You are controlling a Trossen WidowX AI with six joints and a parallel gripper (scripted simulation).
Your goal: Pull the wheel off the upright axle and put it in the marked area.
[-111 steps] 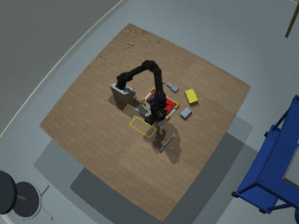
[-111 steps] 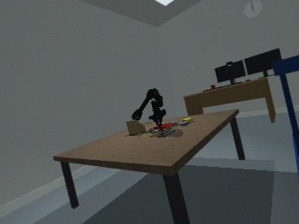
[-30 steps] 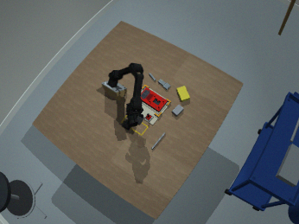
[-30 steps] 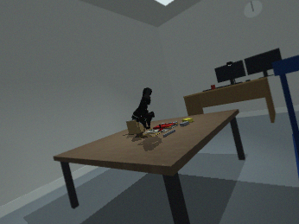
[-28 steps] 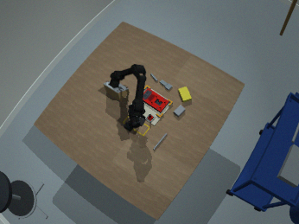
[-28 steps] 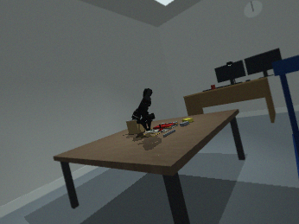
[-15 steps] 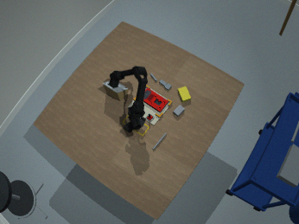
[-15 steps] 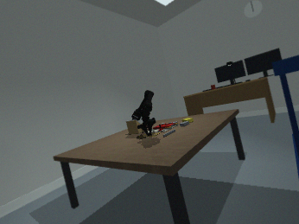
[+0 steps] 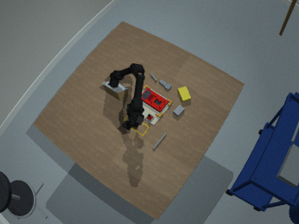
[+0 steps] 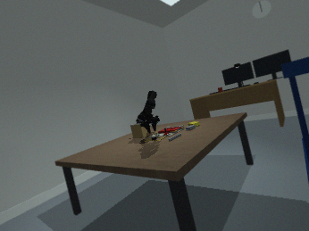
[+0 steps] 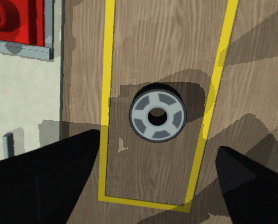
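Now the wheel [image 11: 157, 119] lies flat below the gripper's [image 11: 150, 170] wide, empty fingers, so no sideways drift could knock it across the yellow line [image 11: 106, 90].

No lettering, label, brand, number or sign can be read in any view. The round grey wall clock [image 10: 261, 9] in the exterior view is too small and blurred to show any numerals, and the two dark computer monitors [image 10: 256, 69] on the far desk show blank screens.
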